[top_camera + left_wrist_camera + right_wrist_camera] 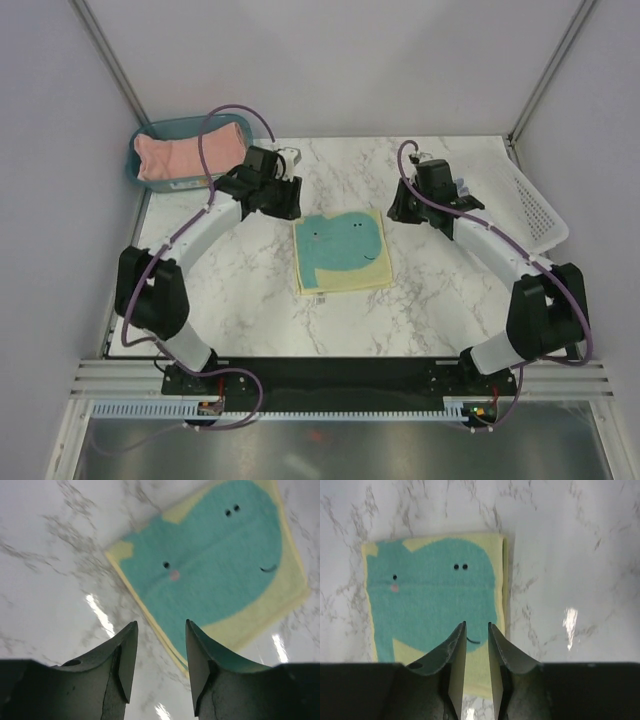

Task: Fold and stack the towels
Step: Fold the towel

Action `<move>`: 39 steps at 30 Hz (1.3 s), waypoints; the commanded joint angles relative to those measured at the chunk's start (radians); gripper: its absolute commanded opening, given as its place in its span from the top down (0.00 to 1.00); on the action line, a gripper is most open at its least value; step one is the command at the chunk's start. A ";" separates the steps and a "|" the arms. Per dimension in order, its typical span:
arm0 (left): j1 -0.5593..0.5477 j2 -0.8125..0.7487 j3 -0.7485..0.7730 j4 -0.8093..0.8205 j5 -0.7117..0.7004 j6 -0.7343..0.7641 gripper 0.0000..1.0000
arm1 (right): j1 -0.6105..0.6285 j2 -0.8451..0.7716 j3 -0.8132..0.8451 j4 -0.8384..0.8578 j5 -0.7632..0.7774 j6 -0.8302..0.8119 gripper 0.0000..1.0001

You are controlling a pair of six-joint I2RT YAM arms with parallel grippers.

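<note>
Mid-table, the whale towel [343,252] lies folded flat, and just past its far corners both arms hover empty: the left gripper [160,627] has its jaws well apart, the right gripper [476,625] only a narrow gap. Way out far left the pink towel [190,155] sits bunched in the teal bin [134,165], so yanking it out one-handed could drag the bin along, and plonking it sloppily on the whale towel could knock that neat fold open.

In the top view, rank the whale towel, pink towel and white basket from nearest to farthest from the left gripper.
1. Whale towel, mid-table, just right of the left gripper.
2. Pink towel, in the teal bin, far-left corner.
3. White basket, right edge.
</note>
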 commanded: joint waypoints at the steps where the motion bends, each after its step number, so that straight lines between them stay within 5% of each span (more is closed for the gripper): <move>1: -0.061 -0.165 -0.219 0.089 0.070 -0.181 0.51 | 0.028 -0.081 -0.167 -0.047 -0.009 0.094 0.69; 4: -0.115 -0.269 -0.418 0.147 0.038 -0.299 0.51 | 0.056 -0.122 -0.264 -0.043 -0.018 0.117 0.71; 8: -0.138 -0.299 -0.512 0.161 0.071 -0.485 0.50 | 0.062 -0.184 -0.367 -0.033 -0.011 0.151 0.71; 13: -0.184 -0.291 -0.618 0.256 0.071 -0.540 0.48 | 0.064 -0.175 -0.456 0.049 -0.078 0.169 0.70; 33: -0.199 -0.282 -0.761 0.419 -0.019 -0.717 0.41 | 0.065 -0.190 -0.616 0.232 -0.043 0.365 0.61; 39: -0.213 -0.310 -0.769 0.416 -0.050 -0.746 0.42 | 0.065 -0.193 -0.640 0.258 -0.029 0.387 0.73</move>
